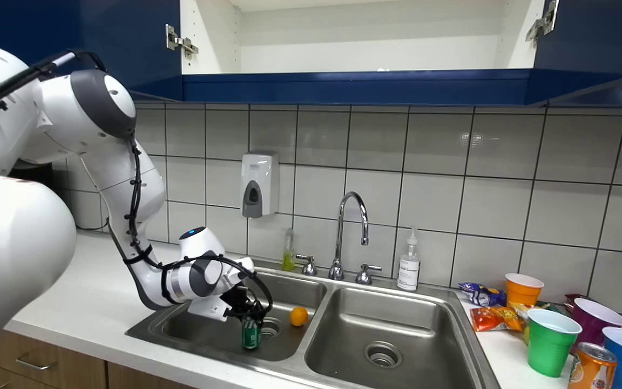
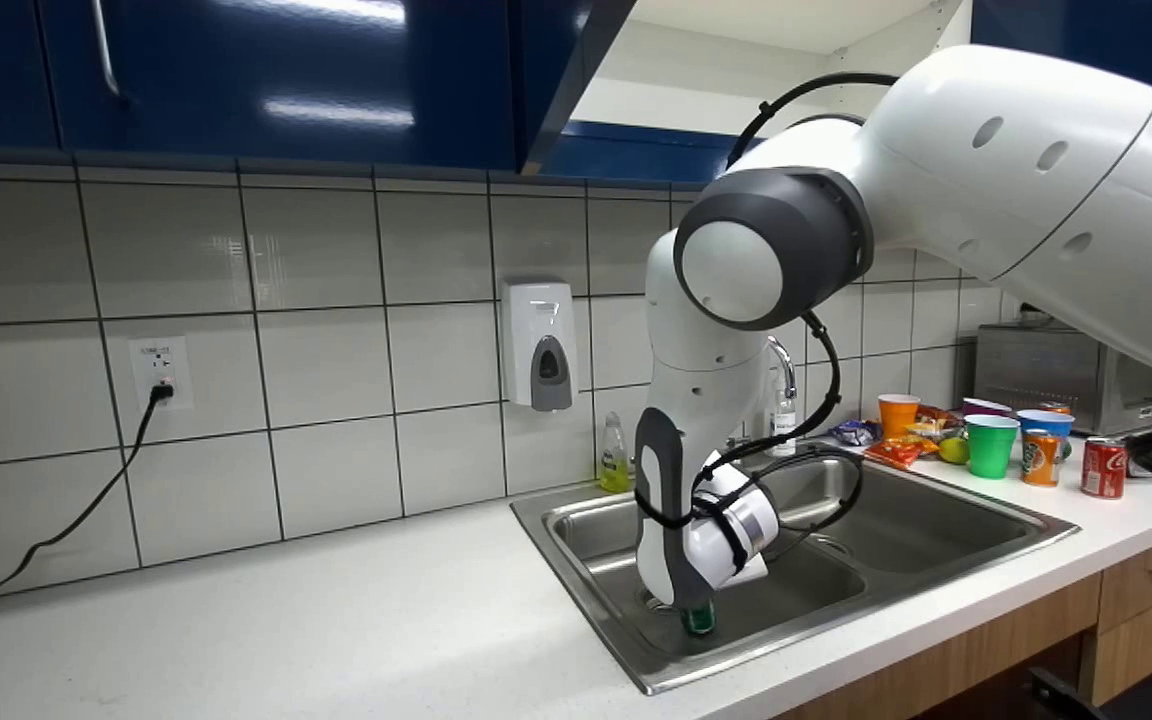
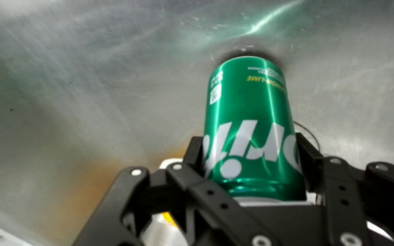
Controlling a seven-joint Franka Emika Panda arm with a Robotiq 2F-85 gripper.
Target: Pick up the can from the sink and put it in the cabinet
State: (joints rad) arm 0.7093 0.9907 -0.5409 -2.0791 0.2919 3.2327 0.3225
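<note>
The green can [image 1: 250, 335] is upright in the basin of the steel sink [image 1: 315, 330] nearer the arm. Its lower end also shows in an exterior view [image 2: 699, 618]. In the wrist view the can [image 3: 248, 102] fills the space between the two black fingers of my gripper [image 3: 250, 150], with a pad against each side. The can's base is at or very near the basin floor; I cannot tell if it touches. In an exterior view the gripper [image 1: 248, 313] points down over the can. The dark blue cabinet [image 1: 370, 43] with a white interior is open above.
An orange ball-like object [image 1: 298, 316] lies in the same basin. The faucet [image 1: 339, 237], soap bottle [image 1: 288, 251] and sanitizer bottle [image 1: 409, 265] stand behind. Cups [image 1: 553, 346], snack bags [image 1: 497, 319] and cans [image 2: 1104, 467] crowd the counter beyond. Cabinet doors [image 1: 597, 48] hang open.
</note>
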